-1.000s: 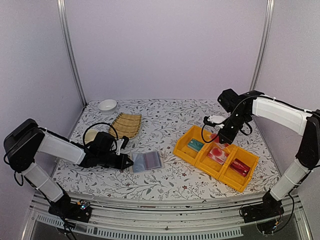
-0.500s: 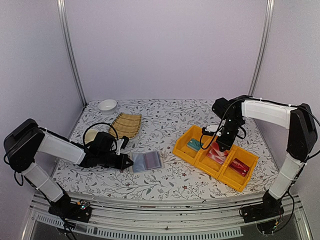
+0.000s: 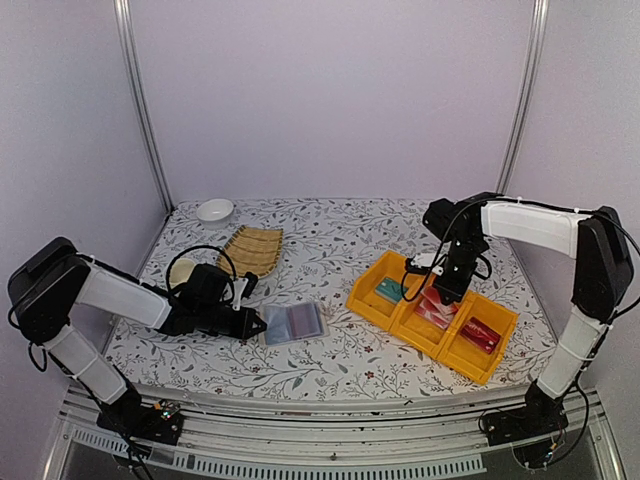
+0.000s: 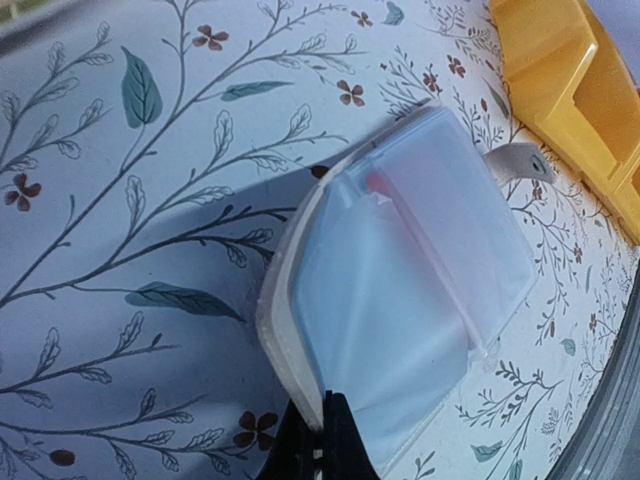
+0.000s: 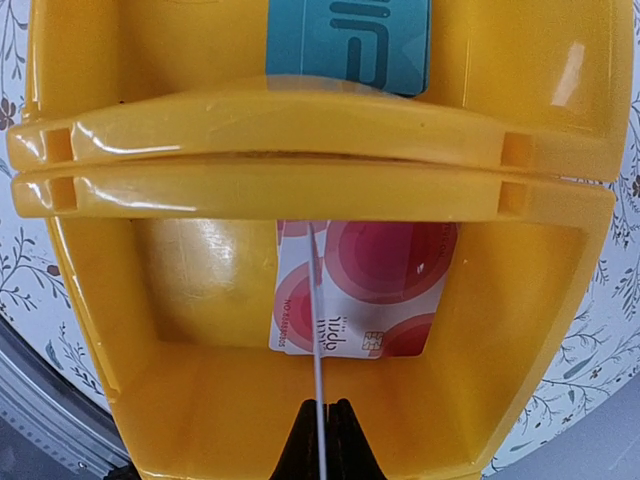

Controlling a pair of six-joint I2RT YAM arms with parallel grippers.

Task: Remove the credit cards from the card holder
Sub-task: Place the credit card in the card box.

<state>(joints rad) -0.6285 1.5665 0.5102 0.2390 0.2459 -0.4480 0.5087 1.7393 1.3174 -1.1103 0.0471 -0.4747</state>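
Observation:
The card holder (image 3: 293, 322) lies open on the table, its grey-blue pockets (image 4: 400, 300) facing up. My left gripper (image 3: 258, 324) is shut on its beige left edge (image 4: 285, 340), fingertips pinching the rim (image 4: 322, 445). My right gripper (image 3: 438, 296) hangs over the middle yellow tray (image 5: 300, 150), shut on a thin card seen edge-on (image 5: 317, 330). Under it in that tray lies a whitish-pink credit card with red circles (image 5: 390, 290). A teal credit card (image 5: 350, 40) lies in the adjoining tray (image 3: 390, 290).
Three joined yellow trays (image 3: 362, 290) stand right of centre; the nearest holds a red item (image 3: 480, 333). A woven bamboo mat (image 3: 251, 248) and a white bowl (image 3: 214, 209) sit at the back left. The wallet's snap tab (image 4: 515, 160) points toward the trays.
My right arm has come down with its card, and now hangs over the middle tray. The left arm and the card holder have not moved.

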